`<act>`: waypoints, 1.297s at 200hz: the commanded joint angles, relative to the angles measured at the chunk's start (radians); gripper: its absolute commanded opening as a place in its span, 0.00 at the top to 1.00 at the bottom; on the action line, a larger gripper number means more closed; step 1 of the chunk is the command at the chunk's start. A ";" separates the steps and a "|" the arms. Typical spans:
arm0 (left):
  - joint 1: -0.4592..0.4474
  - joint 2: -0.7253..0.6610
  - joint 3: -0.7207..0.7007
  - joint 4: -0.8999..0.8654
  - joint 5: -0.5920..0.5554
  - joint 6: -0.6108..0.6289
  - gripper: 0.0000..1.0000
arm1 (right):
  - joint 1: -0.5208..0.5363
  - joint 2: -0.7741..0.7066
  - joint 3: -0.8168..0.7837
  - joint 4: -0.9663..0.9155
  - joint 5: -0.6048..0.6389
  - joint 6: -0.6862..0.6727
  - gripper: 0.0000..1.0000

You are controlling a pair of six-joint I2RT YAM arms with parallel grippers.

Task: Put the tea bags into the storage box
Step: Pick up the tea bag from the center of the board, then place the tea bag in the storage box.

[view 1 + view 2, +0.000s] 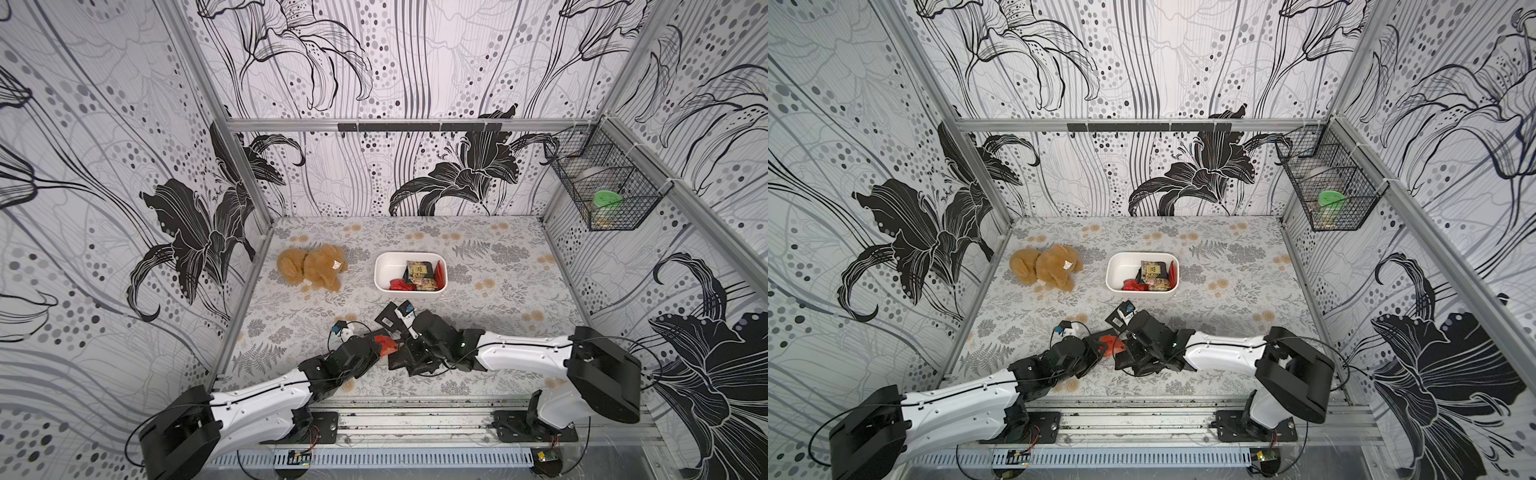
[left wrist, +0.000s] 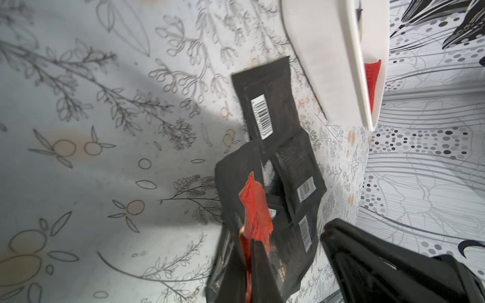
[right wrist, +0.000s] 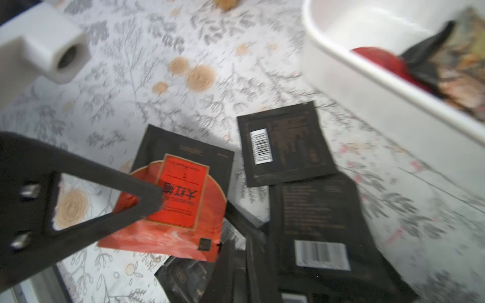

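Where table [image 1: 478,249] meets lily walls [image 1: 457,174] | left fingers [image 3: 147,196] pinch red sachet [image 3: 181,199] | right fingers [image 3: 236,280] unclear

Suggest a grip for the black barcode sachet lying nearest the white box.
Probably pinch the black barcode sachet by its edge nearest the storage box, coming straight down. It lies flat on the table, so a side approach finds nothing; that edge is bare, while the opposite one meets the pile of sachets.

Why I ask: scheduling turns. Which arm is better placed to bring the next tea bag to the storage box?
Left, likely: left gripper is shut on the red tea bag; whether the right gripper holds anything is unclear.
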 commanded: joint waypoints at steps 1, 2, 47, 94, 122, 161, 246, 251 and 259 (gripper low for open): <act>-0.003 -0.055 0.120 -0.293 -0.111 0.133 1.00 | -0.085 -0.104 -0.078 0.024 0.143 0.109 0.81; -0.003 -0.057 0.126 -0.304 -0.115 0.137 1.00 | -0.091 -0.110 -0.082 0.024 0.142 0.113 0.81; -0.003 -0.003 0.430 -0.504 -0.254 0.330 1.00 | -0.328 -0.278 -0.219 0.061 -0.032 0.227 0.62; 0.018 0.364 0.830 -0.475 -0.295 0.547 1.00 | -0.552 -0.248 -0.290 0.170 -0.363 0.313 0.60; 0.086 0.616 1.034 -0.433 -0.166 0.619 1.00 | -0.641 -0.193 -0.316 0.245 -0.500 0.348 0.62; 0.189 0.909 1.261 -0.386 0.067 0.634 1.00 | -0.648 -0.215 -0.332 0.271 -0.483 0.332 0.63; 0.316 1.070 1.299 -0.264 0.167 0.618 1.00 | -0.648 -0.275 -0.349 0.289 -0.506 0.301 0.63; 0.321 1.073 1.298 -0.268 0.168 0.617 1.00 | -0.648 -0.272 -0.348 0.292 -0.511 0.300 0.63; 0.330 1.076 1.295 -0.274 0.172 0.619 1.00 | -0.649 -0.265 -0.345 0.296 -0.518 0.299 0.63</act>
